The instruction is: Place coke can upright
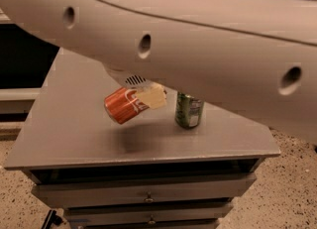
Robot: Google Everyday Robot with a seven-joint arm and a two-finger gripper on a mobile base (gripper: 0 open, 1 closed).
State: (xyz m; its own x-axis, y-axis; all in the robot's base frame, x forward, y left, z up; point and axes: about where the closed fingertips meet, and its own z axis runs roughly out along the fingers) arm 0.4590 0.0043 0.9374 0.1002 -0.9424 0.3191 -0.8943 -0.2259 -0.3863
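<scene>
The coke can point(123, 105) is red-orange with white script. It hangs tilted, almost on its side, in the air above the grey tabletop point(69, 134), with its shadow below it. My gripper point(148, 97) is shut on the coke can; one pale fingertip point(152, 97) lies across the can's right end. The gripper comes down from under my large white arm point(198, 44), which fills the top of the camera view and hides the far part of the table.
A green can point(188, 110) stands upright on the table just right of the gripper. The table is a grey cabinet with drawers point(148, 193) below its front edge. Speckled floor point(292, 193) lies around it.
</scene>
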